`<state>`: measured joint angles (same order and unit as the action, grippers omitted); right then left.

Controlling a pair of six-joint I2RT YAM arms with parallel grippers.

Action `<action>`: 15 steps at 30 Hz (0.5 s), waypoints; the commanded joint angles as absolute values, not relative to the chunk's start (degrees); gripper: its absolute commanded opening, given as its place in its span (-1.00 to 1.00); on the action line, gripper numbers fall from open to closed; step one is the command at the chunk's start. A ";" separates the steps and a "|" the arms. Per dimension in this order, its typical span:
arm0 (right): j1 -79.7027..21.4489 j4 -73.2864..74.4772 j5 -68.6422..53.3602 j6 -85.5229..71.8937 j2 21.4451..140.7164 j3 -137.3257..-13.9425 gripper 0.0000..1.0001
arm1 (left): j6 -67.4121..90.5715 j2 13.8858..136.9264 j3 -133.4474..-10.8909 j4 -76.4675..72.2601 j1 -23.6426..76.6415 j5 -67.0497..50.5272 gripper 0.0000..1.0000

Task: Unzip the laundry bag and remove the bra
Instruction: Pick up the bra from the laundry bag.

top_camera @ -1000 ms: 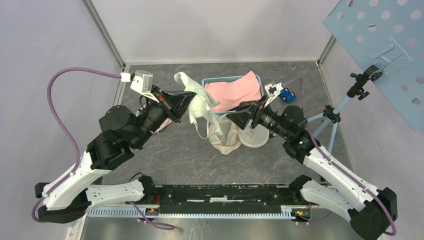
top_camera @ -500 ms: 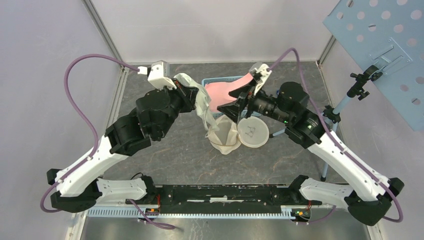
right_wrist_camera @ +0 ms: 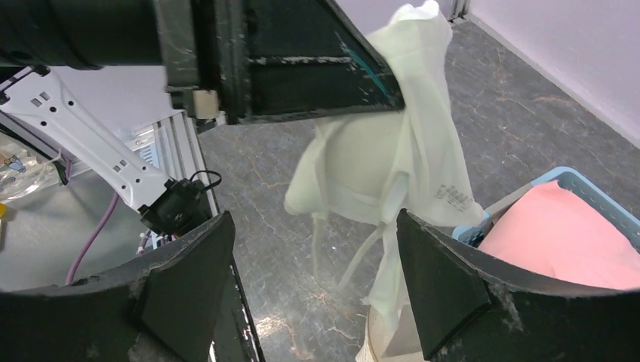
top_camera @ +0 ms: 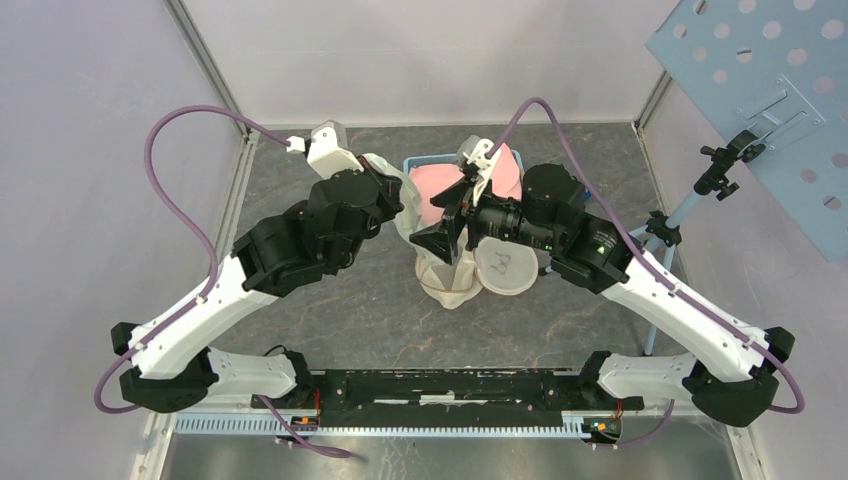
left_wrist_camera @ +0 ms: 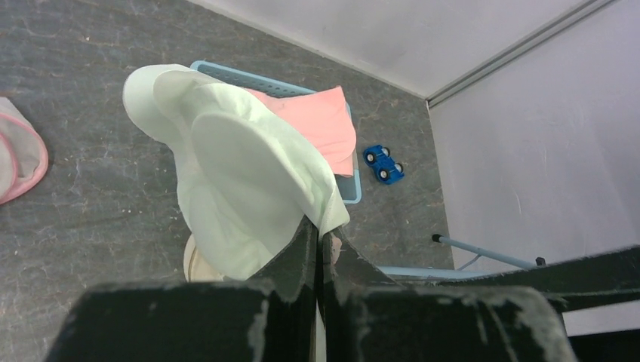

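My left tool (left_wrist_camera: 318,240), clamped on the bra (left_wrist_camera: 241,173), holds it in the air beside the blue basket (left_wrist_camera: 249,79) and clear of the laundry bag (top_camera: 448,278) lying just before that basket, while my right tool (right_wrist_camera: 313,234) hangs spread apart nearby, so removal looks done.

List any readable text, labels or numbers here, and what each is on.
White round disc: two dark handwritten characters, the first maybe "P", too blurred to read for sure.
Tag on the bra: lines of print, too small to read.
Nothing else legible.
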<state>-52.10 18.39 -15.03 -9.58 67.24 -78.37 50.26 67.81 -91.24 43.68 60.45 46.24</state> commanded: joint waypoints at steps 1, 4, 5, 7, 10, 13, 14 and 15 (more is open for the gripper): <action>-54.32 17.53 -8.74 -7.20 67.70 -80.48 0.69 | 58.23 67.79 -93.71 44.59 60.16 48.25 -0.95; -54.51 14.45 -6.38 -7.21 67.36 -78.59 0.69 | 60.45 67.97 -93.72 44.61 60.14 46.08 -0.95; -54.64 14.16 -6.07 -7.06 67.69 -78.62 0.69 | 61.07 67.92 -93.55 44.63 60.14 45.29 -0.95; -54.96 14.47 -5.83 -6.58 69.00 -79.39 0.68 | 62.22 68.08 -93.26 44.65 60.17 44.37 -0.95; -56.24 14.46 -3.67 -5.71 70.37 -80.08 0.68 | 63.74 68.37 -93.08 44.94 60.14 43.36 -0.95; -57.43 16.31 -0.45 -4.94 72.45 -82.71 0.66 | 65.51 68.81 -93.21 46.14 60.18 42.81 -0.95; -57.90 17.31 1.72 -4.54 73.40 -83.88 0.65 | 65.88 68.69 -93.12 46.22 60.18 42.65 -0.95; -58.25 18.13 3.79 -4.21 73.97 -84.56 0.63 | 66.15 68.75 -93.13 46.18 60.21 42.56 -0.95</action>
<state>-56.80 17.47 -3.55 -6.37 72.05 -79.48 60.88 68.47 -91.35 46.00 60.45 42.74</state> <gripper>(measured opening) 0.830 0.046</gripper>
